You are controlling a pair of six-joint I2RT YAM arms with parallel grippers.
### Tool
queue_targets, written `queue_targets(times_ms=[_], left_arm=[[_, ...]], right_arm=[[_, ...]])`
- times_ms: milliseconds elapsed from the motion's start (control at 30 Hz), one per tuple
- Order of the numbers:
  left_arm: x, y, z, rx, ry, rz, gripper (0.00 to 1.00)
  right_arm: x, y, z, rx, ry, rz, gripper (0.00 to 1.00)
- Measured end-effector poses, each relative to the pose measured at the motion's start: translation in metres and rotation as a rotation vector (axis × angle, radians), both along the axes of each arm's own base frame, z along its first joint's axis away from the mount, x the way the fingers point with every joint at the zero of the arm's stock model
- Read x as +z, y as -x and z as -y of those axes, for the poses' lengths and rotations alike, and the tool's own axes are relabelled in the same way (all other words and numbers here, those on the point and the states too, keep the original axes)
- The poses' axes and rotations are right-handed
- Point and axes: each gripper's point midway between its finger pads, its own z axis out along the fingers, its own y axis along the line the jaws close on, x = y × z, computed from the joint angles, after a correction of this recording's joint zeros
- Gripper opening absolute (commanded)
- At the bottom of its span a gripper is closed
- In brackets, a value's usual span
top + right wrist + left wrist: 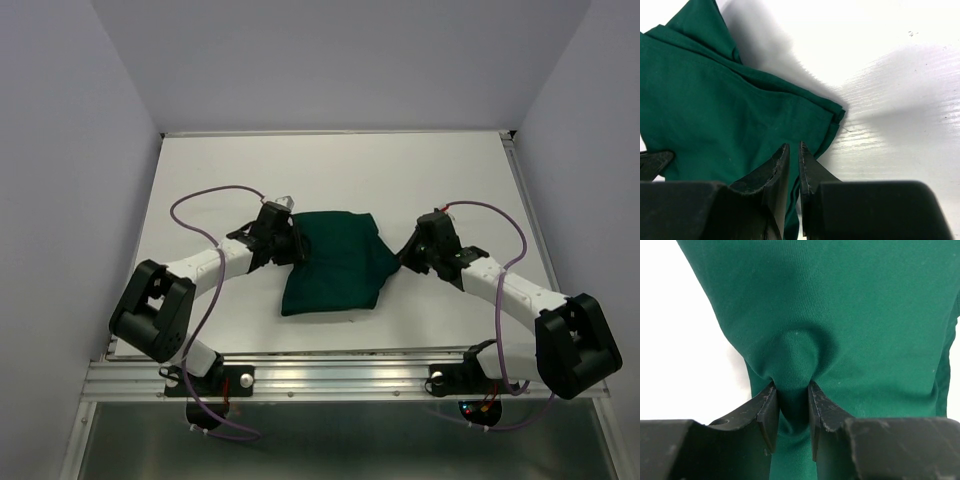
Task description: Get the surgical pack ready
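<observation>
- The surgical pack (pixel 332 268), a dark green drape bunched into a lumpy bundle, is lying with the white table (pixel 330 165) showing bare on every side of it. Nothing of any contents is showing through the cloth.
- The left gripper (pixel 792 390) is clamping a puckered fold at the pack's left side, the fabric drawing into a ridge between its fingers.
- The right gripper (pixel 794 147) is sitting at the pack's right-hand corner with its jaws nearly together. I cannot tell whether a layer of cloth is caught between them.
- I am judging uneven pull to be the main risk. If the left is gripping several layers and the right only one or none, any spreading move is likely to be dragging the whole bundle toward the pack's left side rather than opening it.
- I am also watching for a slip at the pack's right corner, where a thin edge hold could be letting go mid-pull and leaving the cloth collapsing back onto the pack.
- Anything wrapped inside could be tipping out of the pack if the fold is being lifted too sharply. I am treating that as a guess, since the inside is hidden.
</observation>
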Motion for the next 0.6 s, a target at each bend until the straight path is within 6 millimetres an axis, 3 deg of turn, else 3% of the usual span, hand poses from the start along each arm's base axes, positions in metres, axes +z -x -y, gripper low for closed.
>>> queue_targets(times_ms=[300, 600], left_arm=[[0.017, 0.004, -0.004, -0.033, -0.025, 0.019, 0.0], [0.019, 0.005, -0.003, -0.042, -0.021, 0.016, 0.0]], right_arm=[[0.001, 0.001, -0.001, 0.027, 0.012, -0.001, 0.15], [0.009, 0.0, -0.019, 0.118, -0.044, 0.017, 0.15]])
